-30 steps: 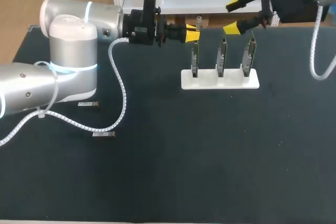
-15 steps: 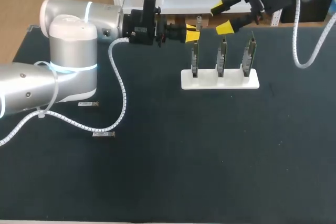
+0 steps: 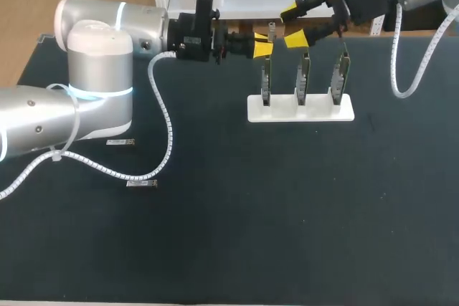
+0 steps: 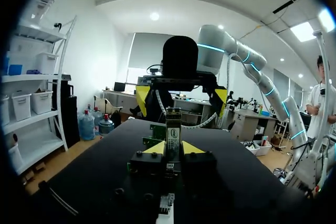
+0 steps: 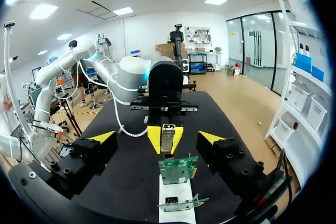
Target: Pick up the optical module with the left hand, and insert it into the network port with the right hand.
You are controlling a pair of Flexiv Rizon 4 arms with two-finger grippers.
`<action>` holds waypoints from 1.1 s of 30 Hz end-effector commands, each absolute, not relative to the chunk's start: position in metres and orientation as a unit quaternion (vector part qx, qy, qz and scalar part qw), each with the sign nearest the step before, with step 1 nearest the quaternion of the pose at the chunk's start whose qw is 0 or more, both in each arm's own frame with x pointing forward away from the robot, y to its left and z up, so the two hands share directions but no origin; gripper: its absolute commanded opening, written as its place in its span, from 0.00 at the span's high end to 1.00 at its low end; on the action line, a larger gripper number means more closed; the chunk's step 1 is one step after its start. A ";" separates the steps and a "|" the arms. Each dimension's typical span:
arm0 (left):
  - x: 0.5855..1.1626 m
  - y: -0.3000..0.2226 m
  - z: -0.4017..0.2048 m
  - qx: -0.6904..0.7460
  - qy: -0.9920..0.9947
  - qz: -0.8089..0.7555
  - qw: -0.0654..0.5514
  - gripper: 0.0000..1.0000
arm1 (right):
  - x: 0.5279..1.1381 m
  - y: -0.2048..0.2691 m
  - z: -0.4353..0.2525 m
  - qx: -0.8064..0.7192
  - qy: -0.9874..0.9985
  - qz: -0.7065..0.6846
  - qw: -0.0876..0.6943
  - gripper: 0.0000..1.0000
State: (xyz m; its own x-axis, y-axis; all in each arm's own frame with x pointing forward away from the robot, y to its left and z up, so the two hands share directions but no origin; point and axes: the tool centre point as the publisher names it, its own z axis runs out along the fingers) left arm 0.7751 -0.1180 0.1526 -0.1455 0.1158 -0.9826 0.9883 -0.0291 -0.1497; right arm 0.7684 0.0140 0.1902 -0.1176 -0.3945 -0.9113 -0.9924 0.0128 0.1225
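Your left arm [image 3: 93, 69] reaches across the far side of the bench [image 3: 237, 241], and its pincer [image 3: 262, 45] is clamped on the optical module [image 3: 272, 32], which sticks up out of the yellow tips near the leftmost board. The step in hand looks like the handover. Your right pincer [image 3: 292, 26] is spread wide just beside the module and not yet around it. Bring it in squarely so both fingers meet the free end of the module from two sides. Let the left pincer release only once that grip looks firm, because a skewed hold would probably spoil the alignment at the port. The white holder [image 3: 301, 109] with its three upright circuit boards [image 3: 304, 73] sits close below both pincers. Those board tops are the likeliest thing to clip, so keep the right fingers above them. Two spare modules [image 3: 120, 142] [image 3: 142, 184] lie well apart on the bench by your left arm, out of the way.
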 end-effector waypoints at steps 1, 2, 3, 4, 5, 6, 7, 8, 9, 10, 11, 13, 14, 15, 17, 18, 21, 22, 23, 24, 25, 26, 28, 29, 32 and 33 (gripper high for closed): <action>0.774 -0.118 0.153 0.498 0.555 -0.515 0.424 1.00 | 0.766 0.021 0.192 -0.563 0.619 0.414 0.358 0.00; 0.774 -0.118 0.153 0.498 0.555 -0.515 0.424 1.00 | 0.766 0.023 0.193 -0.566 0.618 0.414 0.357 0.00; 0.774 -0.118 0.153 0.498 0.555 -0.515 0.424 1.00 | 0.767 0.025 0.194 -0.568 0.616 0.414 0.356 0.00; 0.774 -0.118 0.153 0.498 0.555 -0.515 0.424 1.00 | 0.767 0.028 0.195 -0.571 0.613 0.414 0.355 0.00; 0.774 -0.118 0.153 0.498 0.555 -0.515 0.424 1.00 | 0.768 0.030 0.196 -0.575 0.611 0.414 0.354 0.00; 0.774 -0.118 0.153 0.498 0.555 -0.515 0.424 1.00 | 0.769 0.032 0.196 -0.577 0.610 0.414 0.353 0.00; 0.774 -0.118 0.153 0.498 0.555 -0.515 0.424 1.00 | 0.769 0.033 0.197 -0.579 0.607 0.415 0.351 0.00; 0.774 -0.118 0.153 0.498 0.555 -0.515 0.424 1.00 | 0.770 0.035 0.197 -0.581 0.606 0.415 0.350 0.00; 0.774 -0.118 0.153 0.498 0.555 -0.515 0.424 1.00 | 0.770 0.036 0.198 -0.583 0.605 0.415 0.349 0.00; 0.774 -0.118 0.153 0.498 0.555 -0.515 0.424 1.00 | 0.770 0.037 0.198 -0.585 0.605 0.414 0.347 0.00; 0.774 -0.118 0.153 0.498 0.555 -0.515 0.424 1.00 | 0.770 0.038 0.197 -0.587 0.605 0.412 0.345 0.00; 0.774 -0.118 0.153 0.498 0.555 -0.515 0.424 1.00 | 0.770 0.039 0.196 -0.588 0.607 0.410 0.344 0.00; 0.774 -0.118 0.153 0.498 0.555 -0.515 0.424 1.00 | 0.770 0.039 0.196 -0.587 0.609 0.408 0.343 0.00; 0.774 -0.118 0.153 0.498 0.555 -0.515 0.424 1.00 | 0.771 0.039 0.195 -0.586 0.611 0.407 0.344 0.00; 0.774 -0.118 0.153 0.498 0.555 -0.515 0.424 1.00 | 0.771 0.039 0.194 -0.585 0.612 0.407 0.343 0.00; 0.774 -0.118 0.153 0.498 0.555 -0.515 0.424 1.00 | 0.771 0.039 0.193 -0.586 0.613 0.405 0.343 0.00; 0.774 -0.118 0.153 0.498 0.555 -0.515 0.424 1.00 | 0.771 0.039 0.193 -0.587 0.614 0.402 0.342 0.00; 0.774 -0.118 0.153 0.498 0.555 -0.515 0.424 1.00 | 0.772 0.040 0.193 -0.588 0.615 0.400 0.341 0.00; 0.774 -0.118 0.153 0.498 0.555 -0.515 0.424 1.00 | 0.772 0.040 0.192 -0.589 0.615 0.398 0.341 0.00; 0.774 -0.118 0.153 0.498 0.555 -0.515 0.424 1.00 | 0.772 0.040 0.192 -0.591 0.616 0.393 0.342 0.00; 0.774 -0.118 0.153 0.498 0.555 -0.515 0.424 1.00 | 0.772 0.040 0.192 -0.592 0.616 0.392 0.342 0.00; 0.774 -0.118 0.153 0.498 0.555 -0.515 0.424 1.00 | 0.772 0.040 0.191 -0.594 0.615 0.391 0.341 0.00; 0.774 -0.118 0.153 0.498 0.555 -0.515 0.424 1.00 | 0.771 0.040 0.191 -0.596 0.616 0.386 0.341 0.00; 0.774 -0.118 0.153 0.498 0.555 -0.515 0.424 1.00 | 0.771 0.040 0.191 -0.597 0.616 0.386 0.340 0.00; 0.774 -0.118 0.153 0.498 0.555 -0.515 0.424 1.00 | 0.771 0.040 0.190 -0.598 0.616 0.385 0.339 0.00; 0.774 -0.118 0.153 0.498 0.555 -0.515 0.424 1.00 | 0.772 0.040 0.190 -0.598 0.617 0.384 0.338 0.00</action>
State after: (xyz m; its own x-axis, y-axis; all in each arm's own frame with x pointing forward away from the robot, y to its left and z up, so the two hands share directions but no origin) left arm 0.7751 -0.1180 0.1527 -0.1454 0.1157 -0.9826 0.9883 -0.0291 -0.1497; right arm 0.7725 0.0399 0.1901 -0.0558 -0.4754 -0.8780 -0.9974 -0.0134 0.0707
